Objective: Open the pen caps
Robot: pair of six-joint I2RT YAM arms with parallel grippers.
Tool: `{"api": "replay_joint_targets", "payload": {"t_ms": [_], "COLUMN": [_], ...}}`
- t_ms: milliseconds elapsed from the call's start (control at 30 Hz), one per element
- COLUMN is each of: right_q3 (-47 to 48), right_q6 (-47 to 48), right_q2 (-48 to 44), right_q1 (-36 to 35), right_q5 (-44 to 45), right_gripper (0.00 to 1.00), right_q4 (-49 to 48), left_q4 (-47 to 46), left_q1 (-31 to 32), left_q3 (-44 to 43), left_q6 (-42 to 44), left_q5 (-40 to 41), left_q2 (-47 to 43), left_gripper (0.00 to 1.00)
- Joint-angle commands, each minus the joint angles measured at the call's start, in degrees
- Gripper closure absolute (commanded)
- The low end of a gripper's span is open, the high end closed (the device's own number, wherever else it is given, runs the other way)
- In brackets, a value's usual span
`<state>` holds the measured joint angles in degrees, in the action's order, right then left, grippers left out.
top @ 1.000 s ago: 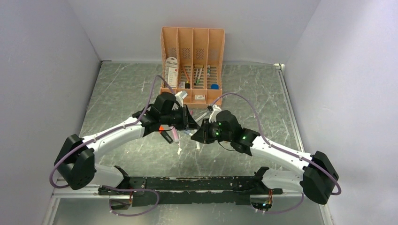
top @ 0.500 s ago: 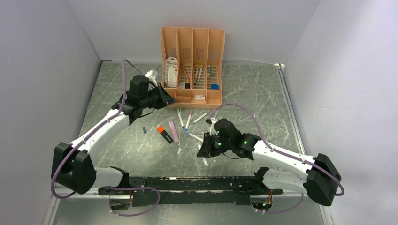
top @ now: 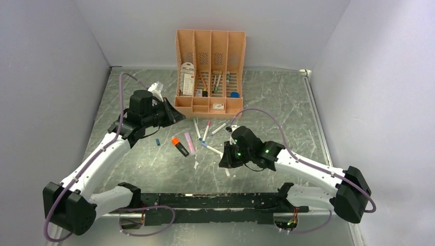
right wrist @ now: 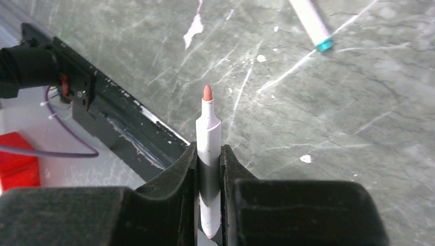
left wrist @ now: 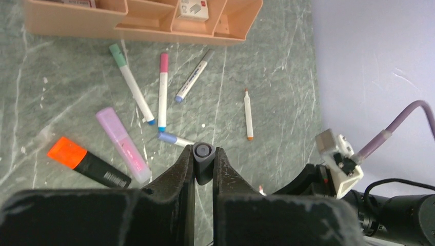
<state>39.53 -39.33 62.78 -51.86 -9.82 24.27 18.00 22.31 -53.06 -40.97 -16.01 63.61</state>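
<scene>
Left gripper (left wrist: 203,161), lower centre: we pinch a grey cap (left wrist: 203,150) | right gripper (right wrist: 209,154): we pinch a bare-tipped marker (right wrist: 208,120) | held apart, likely to free the cap.

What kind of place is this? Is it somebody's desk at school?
Probably not: it looks like a robot test booth. Plain grey walls close in a marbled green table, two robot arms are bolted at its near edge, and markers lie by a peach organizer.

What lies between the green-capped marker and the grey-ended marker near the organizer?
A pink-capped marker lies between them on the table; the left wrist view shows it clearly.
</scene>
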Motion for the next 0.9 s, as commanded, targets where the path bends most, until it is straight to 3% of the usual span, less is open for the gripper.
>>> {"api": "replay_joint_targets", "payload": {"t_ms": [0,333,867], "right_q3": [3.27,8.0,7.92], "right_q6": [1.47,0.63,7.81], "right_q2": [1.72,9.87,16.7], "right_q1": [-0.26,1.52,15.09], "right_q5": [8.2,30.33,31.1], "right_gripper": [1.0,1.0,1.0], "right_q4": [5.34,13.81,8.22], "left_q4": [4.34,4.61,3.05], "left_q1": [-0.42,-0.42,-0.42], "left_q3": [1.95,6.28,7.77], "left_q6": [0.68,-0.5,-0.83], "left_q5": [1.12,-0.52,-2.66], "left_q2": [-2.57,-5.04,-4.02], "left_gripper": [0.91,0.9,0.9]}}
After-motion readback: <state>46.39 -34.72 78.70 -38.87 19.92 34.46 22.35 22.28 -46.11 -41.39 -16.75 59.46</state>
